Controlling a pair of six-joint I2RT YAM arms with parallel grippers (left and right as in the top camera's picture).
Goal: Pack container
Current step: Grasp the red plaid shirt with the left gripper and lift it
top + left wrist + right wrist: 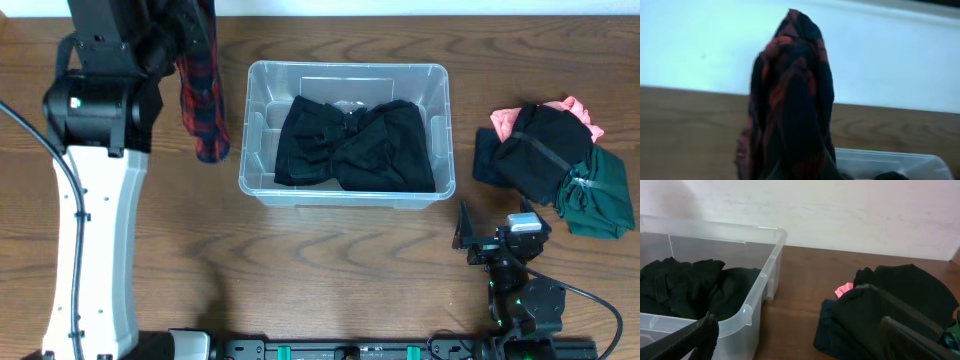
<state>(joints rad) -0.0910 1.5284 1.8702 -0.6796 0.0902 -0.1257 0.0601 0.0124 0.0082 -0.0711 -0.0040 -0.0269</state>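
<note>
The clear plastic container stands mid-table with a black garment lying in it; its corner also shows in the right wrist view and in the left wrist view. A red and dark plaid garment hangs from my left gripper, left of the container and above the table; it fills the left wrist view and hides the fingers. My right gripper is open and empty, low at the front right, its fingers wide apart.
A pile of clothes lies right of the container: black, pink and dark green pieces. The pile also shows in the right wrist view. A strip of bare wood separates the container and the pile.
</note>
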